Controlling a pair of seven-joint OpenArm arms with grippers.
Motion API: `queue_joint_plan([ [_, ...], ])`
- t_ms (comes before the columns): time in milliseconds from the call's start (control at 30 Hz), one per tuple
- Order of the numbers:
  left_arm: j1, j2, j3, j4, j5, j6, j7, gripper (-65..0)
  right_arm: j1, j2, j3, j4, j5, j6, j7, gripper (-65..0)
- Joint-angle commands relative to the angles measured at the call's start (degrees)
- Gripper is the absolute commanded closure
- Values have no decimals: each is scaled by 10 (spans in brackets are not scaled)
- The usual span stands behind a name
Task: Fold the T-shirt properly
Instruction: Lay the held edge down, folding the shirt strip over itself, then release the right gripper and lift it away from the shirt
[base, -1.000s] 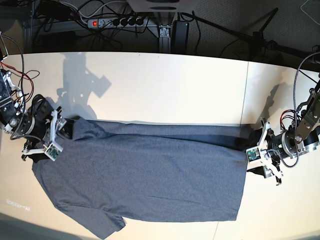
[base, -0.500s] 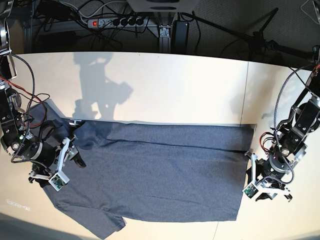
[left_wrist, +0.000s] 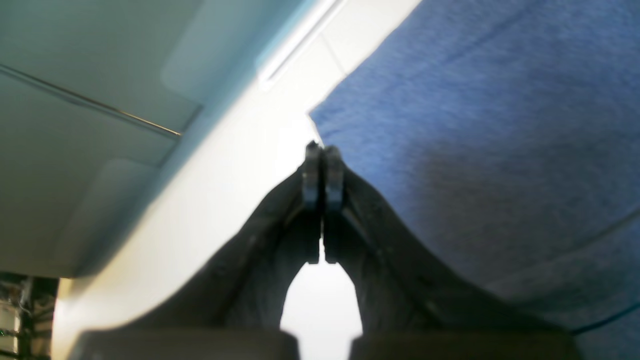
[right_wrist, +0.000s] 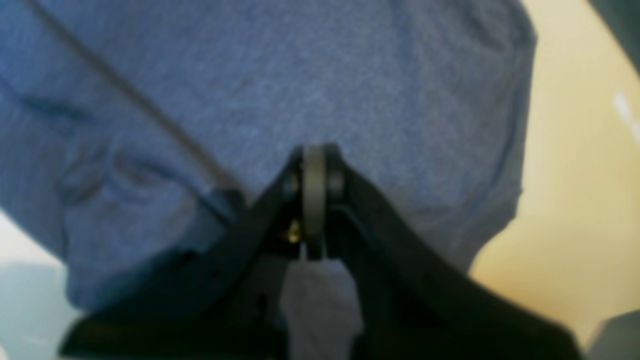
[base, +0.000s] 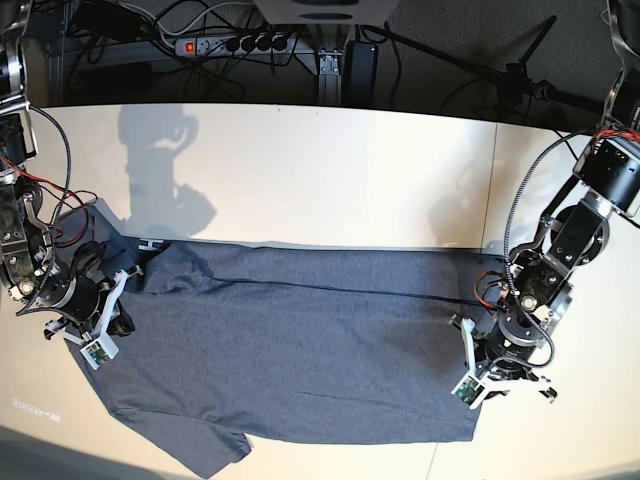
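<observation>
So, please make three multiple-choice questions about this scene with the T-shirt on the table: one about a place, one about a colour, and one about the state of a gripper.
1. Where is the left gripper in the base view?
A. at the shirt's right edge
B. at the middle of the shirt
C. off the table

2. What colour is the T-shirt?
A. red
B. blue-grey
C. white

3. How do the right gripper jaws stand?
A. wide open
B. shut
C. holding a cable

Answers:
1. A, the base view shows it at the shirt's right edge.
2. B, the cloth looks heathered blue-grey in every view.
3. B, the right wrist view shows the jaws pressed together over the cloth.
</observation>
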Motion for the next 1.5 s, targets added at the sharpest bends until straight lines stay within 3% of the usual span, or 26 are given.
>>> queue_joint_plan([
  [0, -11, 1, -8, -3, 0, 17, -8, 0, 15, 7, 21, -6, 22, -5, 10, 0],
  [167, -5, 33, -27, -50, -40, 5, 18, 0, 16, -25, 98, -68, 91, -5, 0, 0],
  [367, -6, 51, -124, -53, -174, -116, 123, 0, 15, -50, 125, -108, 101, -4, -52, 0],
  [500, -5, 59, -169, -53, -231, -170, 194, 0, 15, -52, 125, -125, 113, -4, -71, 0],
  [900, -5, 58, -170, 1, -236, -203, 234, 0, 15, -51, 136, -82, 131, -4, -116, 0],
  [1033, -5, 55, -170, 30, -236, -229, 245, 0, 15, -50, 166, -25, 131, -2, -176, 0],
  [1200, 10, 47, -170, 42, -236, -231, 252, 0, -39, 6, 169, 79, 131, 0, -196, 0],
  [1467, 30, 32, -170, 48, -237, -257, 251, 0, -218, 110, 169, 253, 101, 2, -197, 0],
])
